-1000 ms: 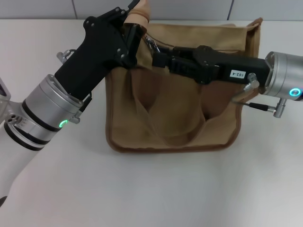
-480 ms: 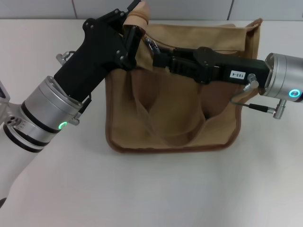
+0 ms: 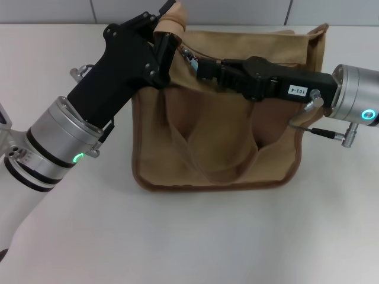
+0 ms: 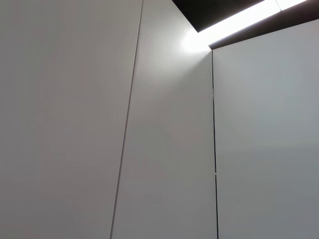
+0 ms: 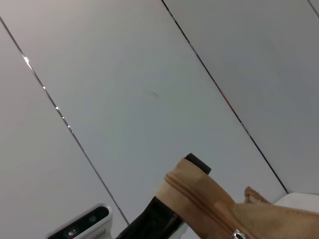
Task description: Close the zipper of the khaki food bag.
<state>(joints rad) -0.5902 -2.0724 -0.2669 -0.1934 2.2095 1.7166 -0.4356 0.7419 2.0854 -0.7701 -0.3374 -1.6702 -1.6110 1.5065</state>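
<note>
The khaki food bag [image 3: 225, 148] lies on the white table, handles toward me. My left gripper [image 3: 168, 28] is at the bag's far left corner, shut on the raised tan end [image 3: 173, 19] of the bag's top. My right gripper [image 3: 199, 65] reaches in from the right along the top panel. It is closing on the small silver pull tab [image 3: 190, 57], close to the left gripper. In the right wrist view the zipper [image 5: 199, 199] runs along the lifted tan end, with the silver slider [image 5: 238, 234] at the lower edge. The right arm hides the rest of the zipper line.
The white table [image 3: 195, 236] stretches around the bag. A grey panelled wall [image 3: 237, 9] stands behind it. The left wrist view shows only wall panels [image 4: 99, 149] and a ceiling light strip [image 4: 234, 20].
My right gripper has barely moved, but has closed further on the silver pull tab. My left gripper has stayed at the bag's corner.
</note>
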